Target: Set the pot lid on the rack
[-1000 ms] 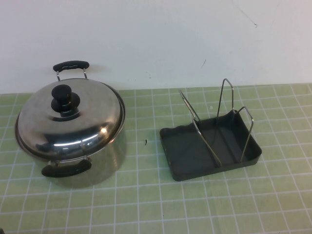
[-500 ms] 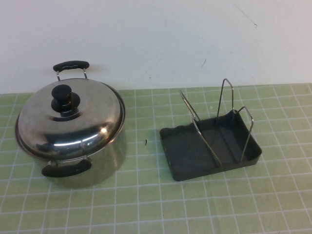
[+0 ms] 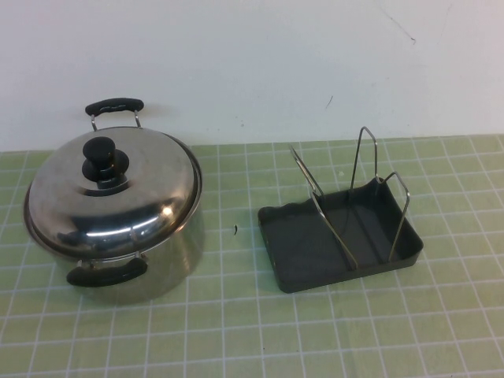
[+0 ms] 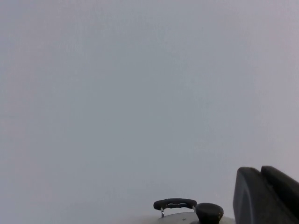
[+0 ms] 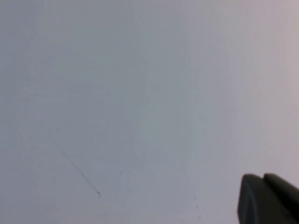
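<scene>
The shiny steel pot lid (image 3: pixel 126 201) with its black knob (image 3: pixel 102 155) sits on the steel pot (image 3: pixel 165 260) at the left of the green mat. The dark grey rack (image 3: pixel 303 244) with three upright wire loops (image 3: pixel 367 157) stands to the right of the pot, with nothing in it. Neither gripper shows in the high view. In the left wrist view my left gripper (image 4: pixel 260 171) is shut and empty, raised and facing the wall, with the lid's knob (image 4: pixel 209 212) low in view beyond it. In the right wrist view my right gripper (image 5: pixel 262 178) is shut and empty, facing the bare wall.
The pot has two black handles, one at the back (image 3: pixel 115 105) and one at the front (image 3: pixel 106 272). A white wall (image 3: pixel 260 63) rises behind the green gridded mat (image 3: pixel 236 331). A small dark speck (image 3: pixel 235 230) lies between pot and rack.
</scene>
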Controlling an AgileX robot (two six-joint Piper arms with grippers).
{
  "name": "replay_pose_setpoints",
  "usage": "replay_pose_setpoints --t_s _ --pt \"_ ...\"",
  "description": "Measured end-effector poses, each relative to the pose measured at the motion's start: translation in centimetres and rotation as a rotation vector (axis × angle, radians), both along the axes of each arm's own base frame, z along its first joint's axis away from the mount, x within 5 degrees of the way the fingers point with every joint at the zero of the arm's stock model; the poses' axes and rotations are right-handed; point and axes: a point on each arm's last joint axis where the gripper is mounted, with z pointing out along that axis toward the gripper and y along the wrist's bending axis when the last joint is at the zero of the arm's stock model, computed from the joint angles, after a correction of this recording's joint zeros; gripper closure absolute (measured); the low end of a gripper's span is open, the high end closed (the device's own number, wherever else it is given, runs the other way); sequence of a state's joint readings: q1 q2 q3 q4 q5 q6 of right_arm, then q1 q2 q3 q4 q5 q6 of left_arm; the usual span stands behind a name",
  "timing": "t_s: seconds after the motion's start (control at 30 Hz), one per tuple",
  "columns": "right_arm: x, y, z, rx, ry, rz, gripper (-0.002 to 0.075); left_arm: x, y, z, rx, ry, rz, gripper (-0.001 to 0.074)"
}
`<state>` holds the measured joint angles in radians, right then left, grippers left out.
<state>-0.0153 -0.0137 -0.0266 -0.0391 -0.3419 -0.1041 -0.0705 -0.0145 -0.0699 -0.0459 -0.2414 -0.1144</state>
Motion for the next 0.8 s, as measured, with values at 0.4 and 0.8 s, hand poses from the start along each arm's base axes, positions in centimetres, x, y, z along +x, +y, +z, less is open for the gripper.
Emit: replay_pose_setpoints --t_s 0.4,0.8 --pt "-0.2 -0.1 5.1 -0.175 0.123 -0.07 0.0727 4.1 -0.8 4.5 0.215 0.024 0.016 0.0737" --pt "1.2 -0.1 3.1 -0.188 0.374 -0.054 0.0727 13.7 -2.9 3.4 0.103 0.173 -0.196 0.0735"
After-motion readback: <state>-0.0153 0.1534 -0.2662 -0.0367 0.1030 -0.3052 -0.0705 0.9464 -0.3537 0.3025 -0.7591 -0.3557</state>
